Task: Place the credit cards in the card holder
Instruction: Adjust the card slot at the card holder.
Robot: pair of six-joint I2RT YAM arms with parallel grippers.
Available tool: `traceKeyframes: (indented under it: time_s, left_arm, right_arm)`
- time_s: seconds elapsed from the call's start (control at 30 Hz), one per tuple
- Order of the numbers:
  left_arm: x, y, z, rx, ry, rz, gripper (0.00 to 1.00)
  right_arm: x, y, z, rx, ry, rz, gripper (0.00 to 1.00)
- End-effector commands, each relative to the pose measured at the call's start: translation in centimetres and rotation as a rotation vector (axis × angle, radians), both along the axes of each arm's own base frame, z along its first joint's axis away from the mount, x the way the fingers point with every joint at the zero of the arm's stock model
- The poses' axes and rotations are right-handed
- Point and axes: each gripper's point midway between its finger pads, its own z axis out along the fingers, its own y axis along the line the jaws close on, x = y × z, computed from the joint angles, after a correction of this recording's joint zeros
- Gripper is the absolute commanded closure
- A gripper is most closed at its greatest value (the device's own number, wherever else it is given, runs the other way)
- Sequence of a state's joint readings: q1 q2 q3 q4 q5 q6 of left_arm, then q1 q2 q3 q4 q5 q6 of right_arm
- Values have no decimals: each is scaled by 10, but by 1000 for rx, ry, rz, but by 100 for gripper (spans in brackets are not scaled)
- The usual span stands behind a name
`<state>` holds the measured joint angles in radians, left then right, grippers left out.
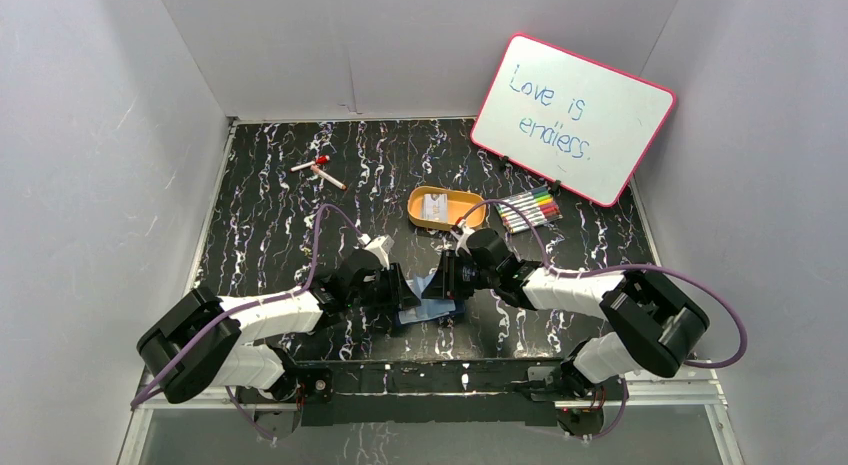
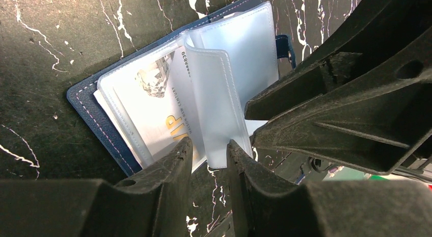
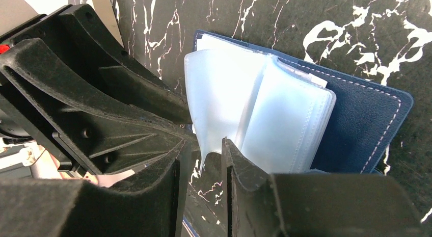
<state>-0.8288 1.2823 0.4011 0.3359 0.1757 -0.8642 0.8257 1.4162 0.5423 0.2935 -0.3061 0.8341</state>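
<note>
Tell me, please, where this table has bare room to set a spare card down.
Bare: the left strip of the table between the wall and the left arm, nearer than the red pens; also the patch between the markers and the right arm. Crowded: the near centre, where both arms meet over the card holder, and around the orange tray.

Your navy card holder (image 1: 435, 310) lies open, cover down, at the table's near edge around centre, its clear sleeves (image 2: 219, 89) fanned upward. One pale credit card (image 2: 153, 109) with gold lettering sits inside a sleeve; another card (image 1: 434, 207) lies farther back.
</note>
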Motion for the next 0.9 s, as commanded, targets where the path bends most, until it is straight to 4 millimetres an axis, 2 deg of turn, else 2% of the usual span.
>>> traceKeyframes:
  time_s: [0.0,0.4,0.67,0.87]
  left_arm:
    - [1,-1,8,-14,-28,-8,71]
    - [1,-2,10,-14,-31,-10,71]
    - [2,-3,10,-15,-30,-13,71]
    - [2,-3,10,-12,-31,-15,71]
  right_arm:
    - [8,12,16,55,-45,27,63]
    - [4,14,11,54,-25,50,79]
    - [2,18,14,70,-19,74,84]
    - [1,18,13,73,-20,75,100]
